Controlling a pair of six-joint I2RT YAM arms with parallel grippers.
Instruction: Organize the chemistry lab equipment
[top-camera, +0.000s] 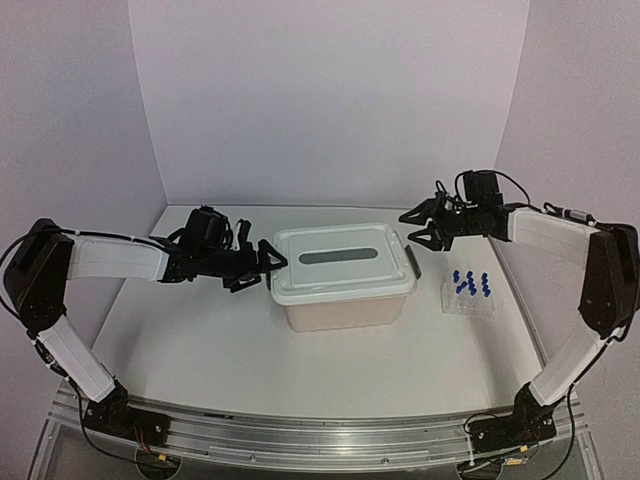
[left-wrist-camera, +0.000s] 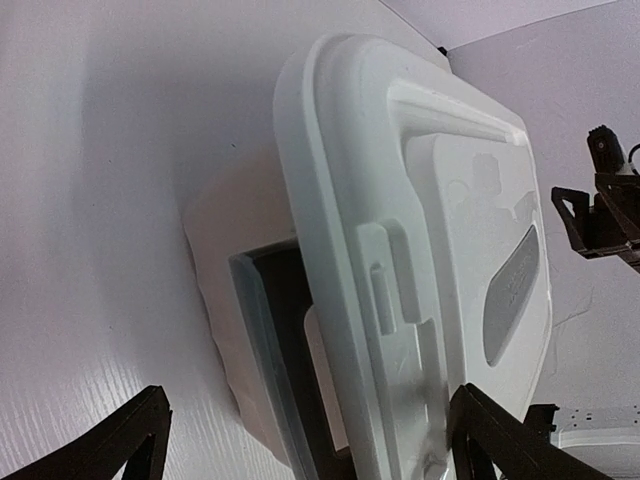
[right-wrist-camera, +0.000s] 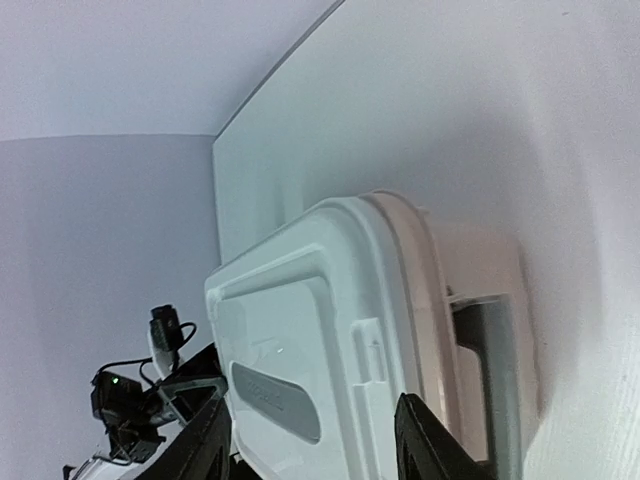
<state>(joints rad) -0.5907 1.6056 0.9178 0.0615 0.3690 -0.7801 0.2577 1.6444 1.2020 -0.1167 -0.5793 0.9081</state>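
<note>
The white lid (top-camera: 340, 262) lies flat on the beige tub (top-camera: 345, 312) in the middle of the table. My left gripper (top-camera: 262, 266) is open at the tub's left end, its fingers straddling the lid's edge; in the left wrist view the lid (left-wrist-camera: 420, 250) and the tub (left-wrist-camera: 215, 290) fill the space above my left gripper (left-wrist-camera: 310, 450). My right gripper (top-camera: 422, 226) hangs open just off the lid's back right corner, touching nothing; its view shows the lid (right-wrist-camera: 330, 340) past my right gripper (right-wrist-camera: 315, 445). Blue-capped tubes (top-camera: 468, 283) stand in a clear rack (top-camera: 468, 303) at the right.
A dark grey handle (top-camera: 413, 262) hangs on the tub's right end, close under my right gripper, and shows as the handle (right-wrist-camera: 490, 380) in the right wrist view. White walls close the table at the back and both sides. The rack sits near the right wall.
</note>
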